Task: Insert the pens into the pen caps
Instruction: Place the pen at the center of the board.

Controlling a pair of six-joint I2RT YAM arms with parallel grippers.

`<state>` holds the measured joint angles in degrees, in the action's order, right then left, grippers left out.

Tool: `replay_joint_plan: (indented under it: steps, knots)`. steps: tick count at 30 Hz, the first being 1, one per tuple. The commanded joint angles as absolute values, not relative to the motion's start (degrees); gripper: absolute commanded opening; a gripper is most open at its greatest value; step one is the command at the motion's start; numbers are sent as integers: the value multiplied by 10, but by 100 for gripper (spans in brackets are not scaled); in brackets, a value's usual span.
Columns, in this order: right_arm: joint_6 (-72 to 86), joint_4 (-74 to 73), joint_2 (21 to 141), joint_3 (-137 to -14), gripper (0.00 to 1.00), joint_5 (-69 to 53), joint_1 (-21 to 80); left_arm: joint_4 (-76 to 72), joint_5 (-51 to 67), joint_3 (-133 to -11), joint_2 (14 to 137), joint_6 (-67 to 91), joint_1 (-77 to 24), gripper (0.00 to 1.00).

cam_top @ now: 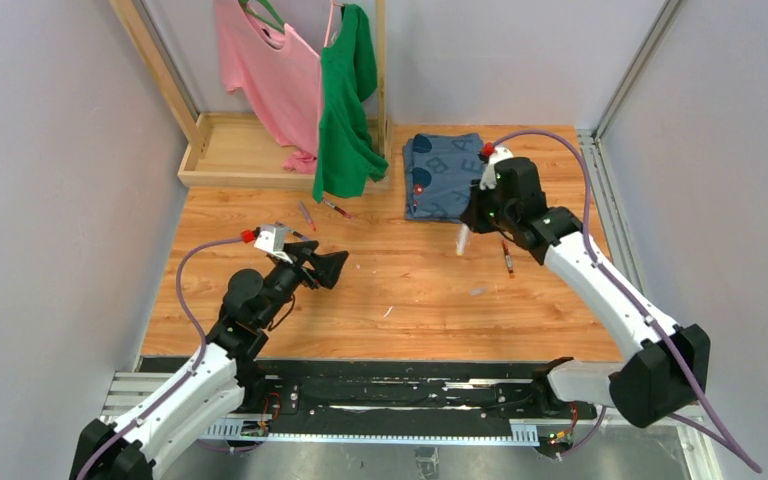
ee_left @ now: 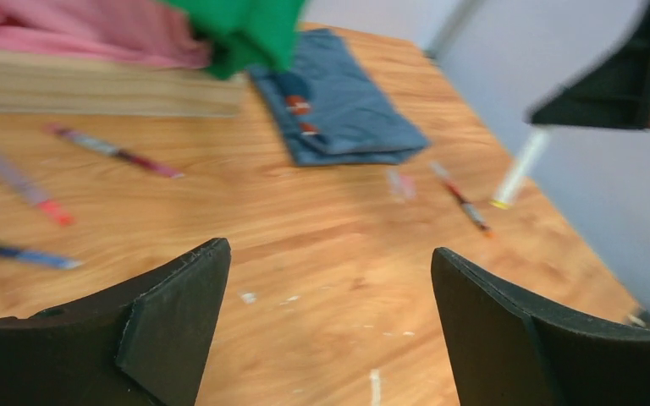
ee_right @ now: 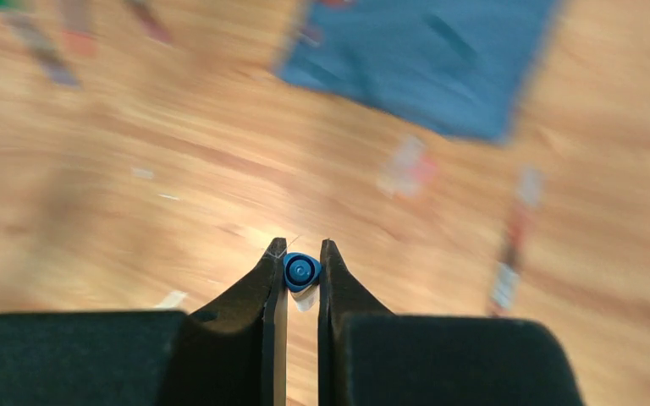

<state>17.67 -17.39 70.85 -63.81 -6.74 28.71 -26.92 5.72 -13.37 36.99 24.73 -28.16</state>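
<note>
My right gripper [cam_top: 470, 222] [ee_right: 302, 247] is shut on a white pen [cam_top: 461, 240] [ee_left: 520, 169]. The pen hangs point-down above the table, and its blue end [ee_right: 301, 271] shows between the fingertips. My left gripper [cam_top: 332, 268] [ee_left: 330, 254] is open and holds nothing, high over bare wood. A dark red pen [cam_top: 336, 207] [ee_left: 114, 150], a purple pen [cam_top: 306, 215] [ee_left: 17, 182] and a blue-black pen [ee_left: 21, 254] lie at the back left. Another pen [cam_top: 507, 258] [ee_left: 461, 197] [ee_right: 512, 245] lies to the right. A translucent pen cap [cam_top: 477, 291] [ee_left: 400, 183] rests near it.
A folded blue cloth [cam_top: 445, 175] lies at the back centre. A wooden rack base [cam_top: 240, 150] at the back left carries a pink shirt [cam_top: 260, 70] and a green shirt [cam_top: 345, 100]. A small white scrap [cam_top: 388, 311] lies mid-table.
</note>
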Motion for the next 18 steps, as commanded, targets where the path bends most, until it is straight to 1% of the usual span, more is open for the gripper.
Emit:
replay_joint_plan:
  steps: [1, 5, 8, 14, 18]
  knots:
    - [105, -393, 734, -637, 0, 58, 201, -196, -146, -98, 322, 182, -277, 93]
    - [98, -418, 751, -639, 1, 162, 159, -203, -237, -47, 276, 185, -277, 93]
    - [91, -420, 787, -648, 1, 193, 129, -182, -249, -42, 244, 179, -277, 93]
    - [93, -393, 860, -660, 1, 131, 59, -175, -258, -36, 231, 173, -277, 93]
    - [83, -389, 906, -675, 2, 96, 46, -175, -262, -38, 244, 175, -277, 93]
